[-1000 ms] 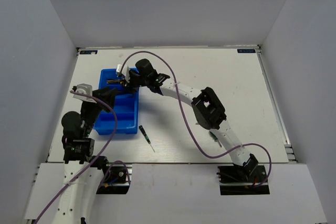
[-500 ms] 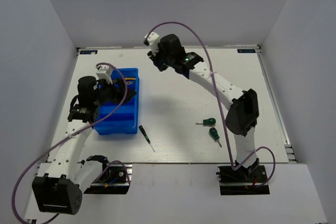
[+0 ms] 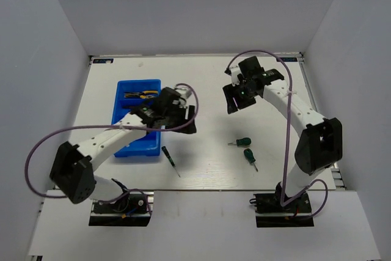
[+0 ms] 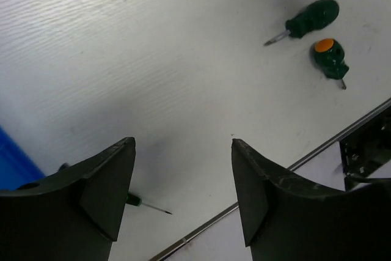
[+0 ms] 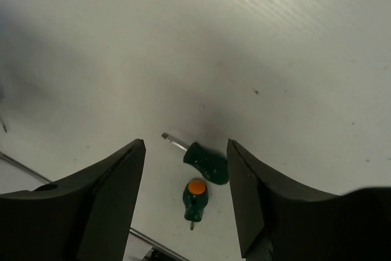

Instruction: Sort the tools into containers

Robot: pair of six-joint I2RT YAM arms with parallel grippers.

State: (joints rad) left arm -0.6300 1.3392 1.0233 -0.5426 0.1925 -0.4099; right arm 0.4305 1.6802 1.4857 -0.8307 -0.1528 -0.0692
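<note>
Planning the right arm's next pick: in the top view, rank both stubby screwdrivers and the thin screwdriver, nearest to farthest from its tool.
1. Sideways stubby screwdriver, toward the bases from the right tool.
2. Orange-capped stubby screwdriver, just past it.
3. Thin screwdriver, far left, near the blue tray.

2 stubby screwdrivers [image 3: 242,142] [image 3: 249,154], 1 thin screwdriver [image 3: 168,156], 1 blue tray [image 3: 143,143].

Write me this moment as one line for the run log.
left gripper: open, empty | right gripper: open, empty | tray: pliers inside | table: two stubby screwdrivers, thin screwdriver
</note>
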